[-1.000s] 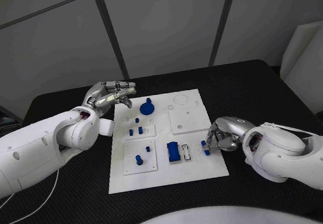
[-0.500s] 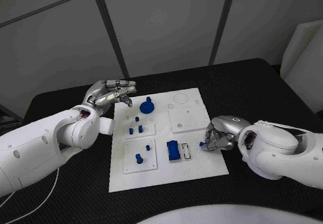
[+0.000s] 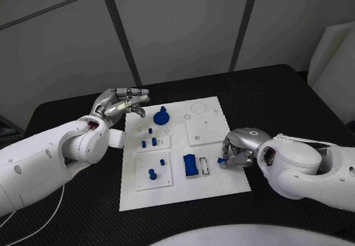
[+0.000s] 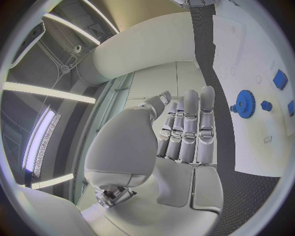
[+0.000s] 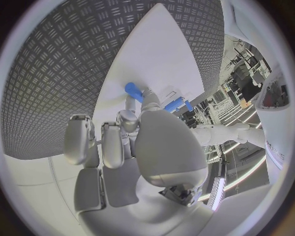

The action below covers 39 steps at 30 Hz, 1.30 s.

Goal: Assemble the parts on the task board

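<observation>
I see my left hand at the board's far left corner, fingers straight and close together, holding nothing. A blue gear stands on the board near it; a blue block lies further along. My right hand pinches a small blue peg just beside the block.

Black counter, textured surface, seen from above. White rectangular task board lies flat at counter's middle, long side running away from robot. Board touches counter directly. Thin white cable trails across counter near its left front edge. Dark counter surface shows on every side of board, widest stretch to the right. Left wrist view: same board against black counter.
</observation>
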### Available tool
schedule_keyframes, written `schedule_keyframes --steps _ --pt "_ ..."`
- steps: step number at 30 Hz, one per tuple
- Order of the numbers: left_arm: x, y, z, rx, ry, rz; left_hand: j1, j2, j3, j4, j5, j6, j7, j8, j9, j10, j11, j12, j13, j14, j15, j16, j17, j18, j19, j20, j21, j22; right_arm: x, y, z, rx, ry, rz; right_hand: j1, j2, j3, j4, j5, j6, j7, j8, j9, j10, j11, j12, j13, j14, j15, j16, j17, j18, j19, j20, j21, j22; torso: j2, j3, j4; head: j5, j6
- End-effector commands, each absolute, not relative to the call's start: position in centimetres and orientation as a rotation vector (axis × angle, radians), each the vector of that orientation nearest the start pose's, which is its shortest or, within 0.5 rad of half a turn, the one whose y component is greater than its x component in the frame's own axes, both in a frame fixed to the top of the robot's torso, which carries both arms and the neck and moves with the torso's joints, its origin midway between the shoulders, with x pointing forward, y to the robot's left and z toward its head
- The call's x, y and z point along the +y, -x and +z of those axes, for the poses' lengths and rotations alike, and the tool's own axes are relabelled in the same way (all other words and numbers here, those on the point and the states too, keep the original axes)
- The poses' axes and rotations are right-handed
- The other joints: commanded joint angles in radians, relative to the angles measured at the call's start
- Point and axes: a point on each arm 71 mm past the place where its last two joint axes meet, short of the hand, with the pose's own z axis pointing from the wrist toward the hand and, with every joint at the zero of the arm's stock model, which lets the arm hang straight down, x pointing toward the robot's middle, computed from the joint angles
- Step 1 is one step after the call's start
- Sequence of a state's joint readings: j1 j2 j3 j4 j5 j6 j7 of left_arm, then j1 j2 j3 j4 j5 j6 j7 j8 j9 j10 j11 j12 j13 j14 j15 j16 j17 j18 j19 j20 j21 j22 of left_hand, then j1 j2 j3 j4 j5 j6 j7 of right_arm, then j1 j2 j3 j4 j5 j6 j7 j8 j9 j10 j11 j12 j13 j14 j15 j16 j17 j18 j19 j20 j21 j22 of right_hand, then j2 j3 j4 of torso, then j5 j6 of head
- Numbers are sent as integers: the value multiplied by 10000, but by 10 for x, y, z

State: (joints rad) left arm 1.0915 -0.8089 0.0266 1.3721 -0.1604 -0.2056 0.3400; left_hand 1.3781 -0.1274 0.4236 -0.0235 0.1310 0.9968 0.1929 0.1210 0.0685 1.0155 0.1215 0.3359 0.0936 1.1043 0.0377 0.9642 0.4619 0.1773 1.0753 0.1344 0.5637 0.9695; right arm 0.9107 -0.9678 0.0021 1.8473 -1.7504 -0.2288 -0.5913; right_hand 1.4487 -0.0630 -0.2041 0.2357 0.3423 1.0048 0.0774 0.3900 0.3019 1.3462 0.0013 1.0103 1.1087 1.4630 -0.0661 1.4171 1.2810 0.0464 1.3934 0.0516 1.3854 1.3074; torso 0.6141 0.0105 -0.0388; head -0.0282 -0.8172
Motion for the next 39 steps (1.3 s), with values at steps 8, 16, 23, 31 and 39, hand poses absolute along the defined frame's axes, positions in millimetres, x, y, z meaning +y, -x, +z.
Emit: schedule_keyframes --steps 8,16,23,31,39 --pt "231 -501 -220 15243 10585 -14846 -109 20 -81 8 19 -62 3 69 -8 -74 13 70 4 -60 35 10 -18 52 7 38 -17 -16 -192 -366 -279 20082 2938 1508 862 268 352 -358 -642 -78 37 -2 42 -144 -5 -114 -51 505 33 -71 16 169 -97 10 -82 374 0 5 16 -2 -8" --pt "231 -501 -220 15256 10601 -14826 -109 20 -81 8 19 -62 3 69 -8 -74 13 70 4 -60 35 10 -18 52 7 38 -17 -16 -190 -364 -275 19883 2685 1671 1410 624 1158 -403 -409 164 -52 -103 -40 -72 -96 6 60 559 -42 36 231 128 53 -52 47 534 -4 0 9 12 9" --pt "231 -501 -220 15264 10613 -14807 -109 20 -81 8 19 -62 3 69 -8 -74 13 70 4 -60 35 10 -18 52 7 38 -17 -16 -187 -359 -268 19754 1411 2633 1411 537 1920 -216 -200 431 -126 -301 -147 115 -155 198 221 620 -91 189 498 70 238 -110 234 752 -3 -11 11 27 44" --pt "231 -501 -220 15265 10620 -14793 -109 20 -81 8 19 -62 3 69 -8 -74 13 70 4 -60 35 10 -18 52 7 38 -17 -16 -186 -356 -260 19389 -671 4092 906 105 2653 268 -541 622 -158 -566 -239 245 -171 279 304 637 -107 242 606 50 301 -126 300 842 10 -10 29 55 55" --pt "232 -500 -220 15256 10627 -14769 -109 20 -81 8 19 -62 3 69 -8 -74 13 70 4 -60 35 10 -18 52 7 38 -17 -16 -183 -356 -255 18810 -2251 5284 280 -218 2875 533 -648 723 -139 -710 -270 360 -152 420 426 662 -90 307 723 23 382 -112 383 945 1 -7 16 95 47"
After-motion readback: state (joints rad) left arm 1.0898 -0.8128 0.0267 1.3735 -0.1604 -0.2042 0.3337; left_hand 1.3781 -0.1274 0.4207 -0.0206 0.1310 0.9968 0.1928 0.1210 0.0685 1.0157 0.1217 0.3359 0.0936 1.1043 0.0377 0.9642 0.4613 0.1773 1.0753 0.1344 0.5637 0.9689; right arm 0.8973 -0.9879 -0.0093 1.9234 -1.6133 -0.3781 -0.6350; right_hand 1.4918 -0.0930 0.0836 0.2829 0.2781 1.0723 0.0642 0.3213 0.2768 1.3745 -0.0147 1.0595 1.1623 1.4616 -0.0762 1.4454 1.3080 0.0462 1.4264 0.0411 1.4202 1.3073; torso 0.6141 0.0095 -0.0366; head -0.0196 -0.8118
